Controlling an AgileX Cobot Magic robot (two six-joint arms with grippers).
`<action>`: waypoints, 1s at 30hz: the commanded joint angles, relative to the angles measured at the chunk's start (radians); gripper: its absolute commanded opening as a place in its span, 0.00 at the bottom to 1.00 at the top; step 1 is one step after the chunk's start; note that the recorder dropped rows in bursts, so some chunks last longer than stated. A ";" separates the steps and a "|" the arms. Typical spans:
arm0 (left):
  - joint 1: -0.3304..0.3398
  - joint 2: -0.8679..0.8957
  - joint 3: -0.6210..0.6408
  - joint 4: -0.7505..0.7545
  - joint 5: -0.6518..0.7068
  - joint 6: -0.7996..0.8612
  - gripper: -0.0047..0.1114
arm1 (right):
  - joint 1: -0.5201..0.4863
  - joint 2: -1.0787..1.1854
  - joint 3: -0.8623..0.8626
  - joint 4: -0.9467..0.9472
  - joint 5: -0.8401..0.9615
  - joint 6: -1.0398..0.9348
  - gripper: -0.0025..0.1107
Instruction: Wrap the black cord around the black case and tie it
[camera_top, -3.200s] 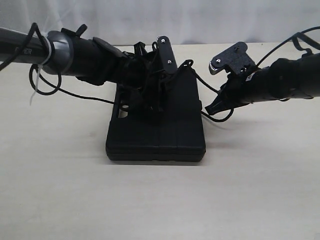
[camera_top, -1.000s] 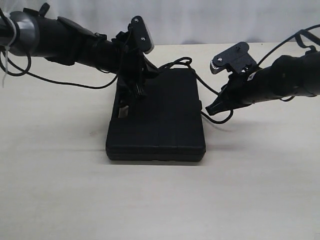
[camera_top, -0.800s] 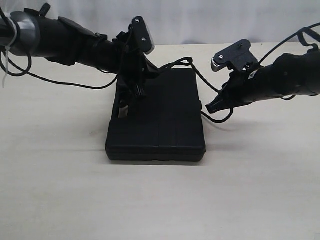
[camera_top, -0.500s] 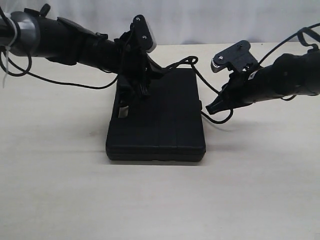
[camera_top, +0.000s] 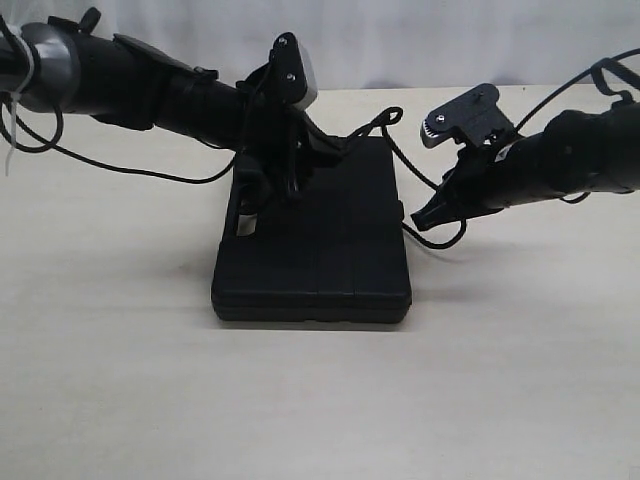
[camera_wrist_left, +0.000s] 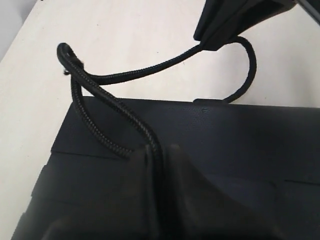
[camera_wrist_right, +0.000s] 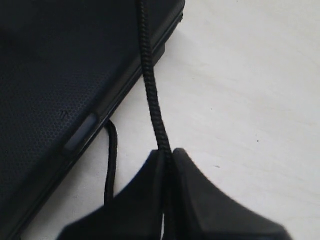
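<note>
The black case (camera_top: 320, 250) lies flat on the middle of the table. The black cord (camera_top: 385, 122) arcs over its far right corner between my two grippers. My left gripper (camera_top: 335, 150) hovers over the far end of the lid and is shut on the cord (camera_wrist_left: 115, 107), which runs between its fingers at the lid (camera_wrist_left: 240, 135). My right gripper (camera_top: 418, 213) is beside the case's right edge, shut on the cord (camera_wrist_right: 150, 85), with the case side (camera_wrist_right: 60, 65) close by. The cord's knot and tuft are not visible.
A slack loop of cord (camera_top: 445, 235) lies on the table by the case's right side. The pale wooden table (camera_top: 320, 400) stretches in front of the case. Thin arm cables (camera_top: 150, 170) hang near the left arm, and a white backdrop is behind.
The left arm pulled back from over the lid's middle to its far left, then edged right and up with the cord, lifting the arc. The right gripper barely moved.
</note>
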 joint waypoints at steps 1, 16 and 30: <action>-0.001 -0.001 -0.007 -0.024 -0.002 0.032 0.04 | 0.039 0.001 0.003 -0.004 -0.004 -0.024 0.06; -0.001 -0.001 -0.007 -0.032 -0.091 0.032 0.04 | 0.055 -0.030 0.003 -0.003 -0.059 -0.036 0.08; -0.001 -0.001 -0.007 -0.032 -0.035 0.032 0.04 | -0.016 0.041 -0.113 0.005 0.035 0.131 0.40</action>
